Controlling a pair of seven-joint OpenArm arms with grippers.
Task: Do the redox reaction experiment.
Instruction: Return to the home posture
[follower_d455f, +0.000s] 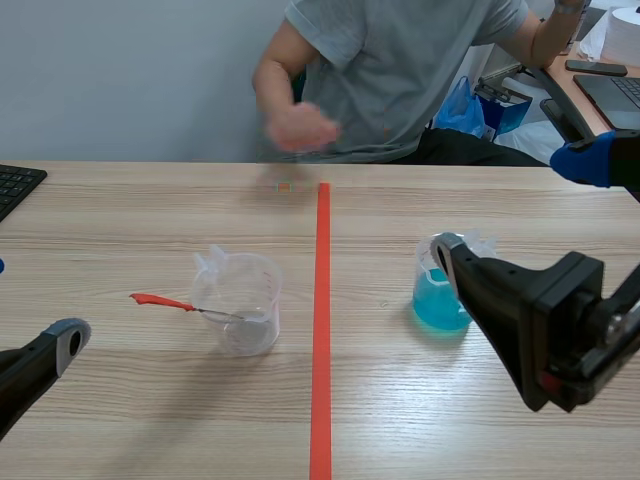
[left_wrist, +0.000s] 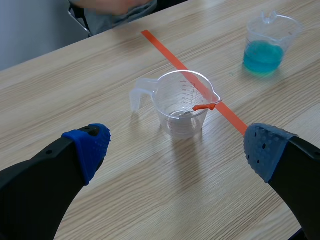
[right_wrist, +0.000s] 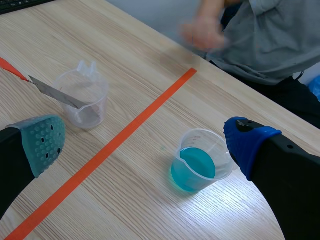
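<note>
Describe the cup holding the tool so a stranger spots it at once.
Find the orange-red tape line down the middle of the wooden table. The clear measuring cup stands on the left arm's side. Unlike the cup of blue liquid opposite, it holds an orange-handled metal tool.

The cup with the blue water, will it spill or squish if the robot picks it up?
Probably not, if kept upright: the blue water fills only the lower part of the cup. Its clear walls look like thin plastic, so a hard squeeze might bend them. A quick push could slosh the water or tip the cup.
</note>
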